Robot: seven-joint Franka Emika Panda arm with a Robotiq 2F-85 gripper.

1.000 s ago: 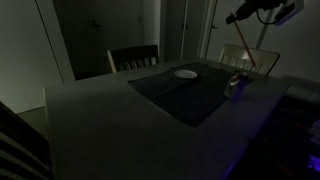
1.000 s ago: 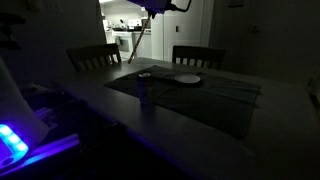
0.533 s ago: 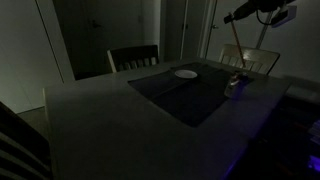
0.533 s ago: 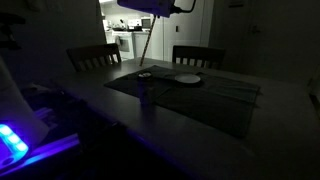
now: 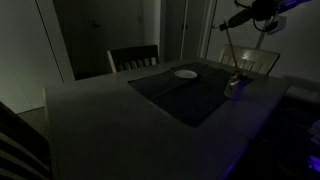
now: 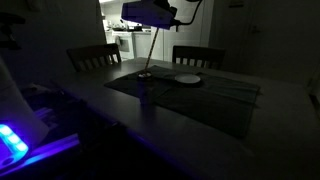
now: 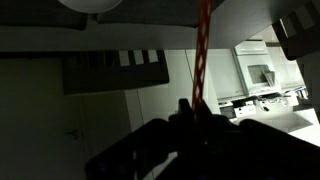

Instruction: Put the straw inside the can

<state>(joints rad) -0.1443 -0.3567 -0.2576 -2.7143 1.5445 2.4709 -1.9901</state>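
Beneath the fingers (image 5: 232, 22), which are pinched shut on its upper end, we see the straw (image 5: 235, 52) hanging almost upright, its lower tip near the can (image 5: 233, 86) on the desk (image 5: 120, 120).

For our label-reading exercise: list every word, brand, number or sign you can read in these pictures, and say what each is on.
None can be read.
The can is too dark and small for any label to show.
No writing shows on the straw or the white plate.
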